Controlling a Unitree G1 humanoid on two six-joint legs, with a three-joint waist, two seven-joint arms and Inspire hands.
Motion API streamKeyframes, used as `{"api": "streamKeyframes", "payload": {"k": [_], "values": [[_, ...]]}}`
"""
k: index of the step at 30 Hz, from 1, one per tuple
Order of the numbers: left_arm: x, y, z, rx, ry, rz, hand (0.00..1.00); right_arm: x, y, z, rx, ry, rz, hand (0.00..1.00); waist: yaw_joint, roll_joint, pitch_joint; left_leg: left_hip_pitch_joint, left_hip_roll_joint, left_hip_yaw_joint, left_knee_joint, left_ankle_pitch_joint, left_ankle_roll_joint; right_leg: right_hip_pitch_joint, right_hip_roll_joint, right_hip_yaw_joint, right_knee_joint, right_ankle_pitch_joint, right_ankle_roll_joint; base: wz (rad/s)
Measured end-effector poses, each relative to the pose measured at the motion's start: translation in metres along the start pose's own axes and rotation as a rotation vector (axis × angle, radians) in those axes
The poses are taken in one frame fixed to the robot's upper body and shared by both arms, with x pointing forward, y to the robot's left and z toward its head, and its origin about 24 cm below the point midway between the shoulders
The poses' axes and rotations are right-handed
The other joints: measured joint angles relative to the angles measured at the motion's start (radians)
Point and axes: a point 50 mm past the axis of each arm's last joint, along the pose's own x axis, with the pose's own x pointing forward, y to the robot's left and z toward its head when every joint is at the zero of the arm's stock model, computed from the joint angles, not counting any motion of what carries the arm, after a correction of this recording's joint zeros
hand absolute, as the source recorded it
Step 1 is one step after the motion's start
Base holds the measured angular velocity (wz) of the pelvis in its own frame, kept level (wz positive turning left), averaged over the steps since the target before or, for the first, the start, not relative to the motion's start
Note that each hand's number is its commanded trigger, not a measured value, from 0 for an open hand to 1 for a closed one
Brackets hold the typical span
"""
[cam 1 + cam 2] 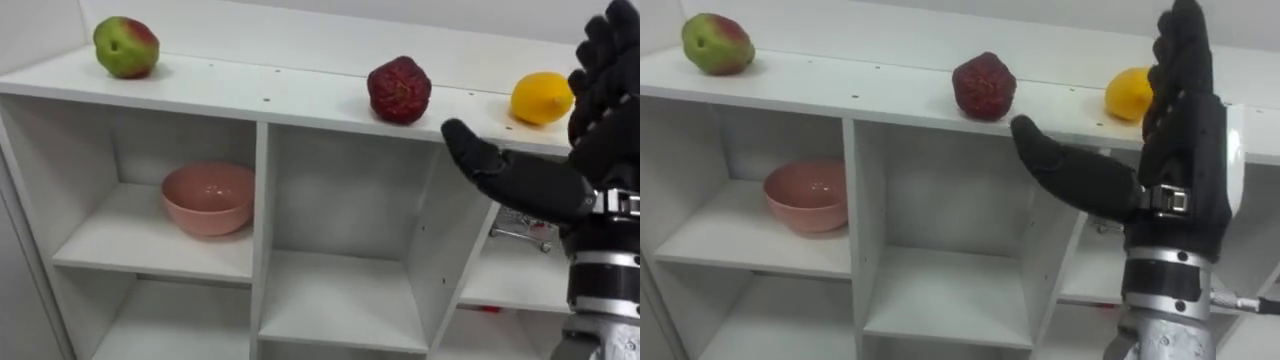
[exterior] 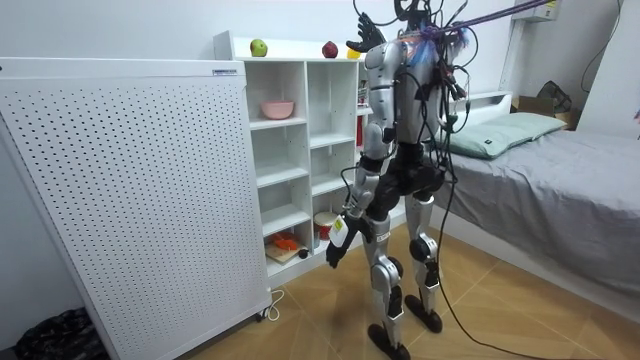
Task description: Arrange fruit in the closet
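Note:
On top of the white closet (image 1: 262, 200) lie three fruits: a green-red apple (image 1: 126, 47) at the left, a dark red fruit (image 1: 399, 90) in the middle and a yellow lemon (image 1: 541, 98) at the right. My right hand (image 1: 610, 130) is raised in front of the closet's right end, open, fingers upright and thumb stretched left. It stands just right of the lemon and holds nothing. In the room view I stand facing the closet (image 2: 300, 150), and my left hand (image 2: 337, 250) hangs low at my side.
A pink bowl (image 1: 208, 197) sits in the upper left compartment. A small wire rack (image 1: 520, 230) stands in the right compartment. Lower shelves hold orange items (image 2: 285, 243). A white perforated panel (image 2: 130, 190) flanks the closet, and a bed (image 2: 540, 160) stands to my right.

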Motion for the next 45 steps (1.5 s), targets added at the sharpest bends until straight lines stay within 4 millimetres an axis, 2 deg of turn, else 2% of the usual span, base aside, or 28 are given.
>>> {"api": "streamKeyframes", "payload": {"k": [7, 9, 11, 15, 21, 24, 26, 28, 34, 45], "values": [[0.0, 0.0, 0.0, -0.001, 0.001, 0.002, 0.0, -0.009, 0.001, -0.008, -0.017, 0.047, 0.05, 0.0, -0.002, 0.013, 0.006, -0.006, 0.0, 0.002, 0.01, 0.0, 0.0, 0.006, 0.001, -0.001, -0.016, 0.008, -0.002, 0.01], [0.0, -0.001, 0.001, -0.003, -0.001, 0.001, 0.0, -0.012, 0.0, -0.014, -0.029, 0.08, 0.059, 0.0, -0.002, 0.021, 0.0037, -0.009, 0.0, 0.005, 0.011, 0.001, -0.001, 0.003, 0.001, 0.0, -0.015, 0.01, -0.004, -0.04], [0.0, 0.0, 0.003, -0.003, -0.005, 0.003, 0.0, -0.017, -0.002, -0.027, -0.055, 0.136, 0.077, 0.0, -0.006, 0.029, -0.0019, -0.017, 0.001, 0.006, 0.017, 0.002, -0.002, -0.004, 0.001, 0.0, -0.013, 0.013, -0.006, -0.02], [0.001, 0.001, 0.006, -0.005, -0.018, 0.008, 0.0, -0.019, -0.002, -0.036, -0.068, 0.179, 0.099, 0.0, -0.006, 0.03, -0.0057, -0.032, 0.001, 0.005, 0.016, 0.013, -0.004, -0.018, 0.001, -0.001, -0.013, 0.021, -0.008, 0.0], [0.001, 0.002, 0.006, -0.004, -0.016, 0.009, 0.0, -0.02, 0.001, -0.037, -0.062, 0.183, 0.145, 0.0, 0.002, 0.016, -0.0111, -0.028, 0.002, 0.004, 0.015, 0.015, -0.005, -0.015, 0.002, -0.001, -0.013, 0.023, -0.01, 0.0], [0.0, 0.001, 0.005, -0.003, -0.014, 0.009, 0.0, -0.02, 0.001, -0.037, -0.051, 0.188, 0.146, 0.0, 0.012, 0.004, -0.0075, -0.02, 0.002, 0.002, 0.014, 0.015, -0.005, -0.007, 0.002, -0.003, -0.014, 0.023, -0.009, 0.02], [0.001, 0.002, 0.005, -0.004, -0.014, 0.01, 0.0, -0.02, 0.0, -0.037, -0.042, 0.195, 0.144, 0.0, 0.014, -0.005, -0.0022, -0.018, 0.001, -0.005, 0.015, 0.015, -0.005, 0.0, 0.001, -0.01, -0.015, 0.023, -0.009, 0.1], [0.0, 0.002, 0.005, -0.004, -0.013, 0.009, 0.0, -0.018, 0.001, -0.037, -0.036, 0.19, 0.152, 0.0, 0.016, -0.013, -0.0039, -0.021, 0.001, -0.009, 0.016, 0.015, -0.005, 0.0, 0.0, -0.015, -0.014, 0.023, -0.009, 0.06], [0.001, 0.004, 0.004, 0.02, -0.009, 0.008, 0.0, -0.006, 0.005, -0.03, -0.041, 0.143, 0.2, 0.0, 0.016, -0.011, -0.003, -0.026, 0.0, -0.019, 0.016, 0.017, -0.006, -0.001, -0.001, -0.029, -0.015, 0.023, -0.009, 0.06], [0.0, 0.006, -0.002, 0.06, 0.0, 0.014, 0.0, 0.011, -0.005, -0.024, -0.088, 0.092, 0.173, 0.0, 0.021, -0.004, -0.0018, -0.018, 0.001, -0.02, 0.014, 0.017, -0.006, 0.006, -0.001, -0.032, -0.015, 0.023, -0.009, 0.0]]}}
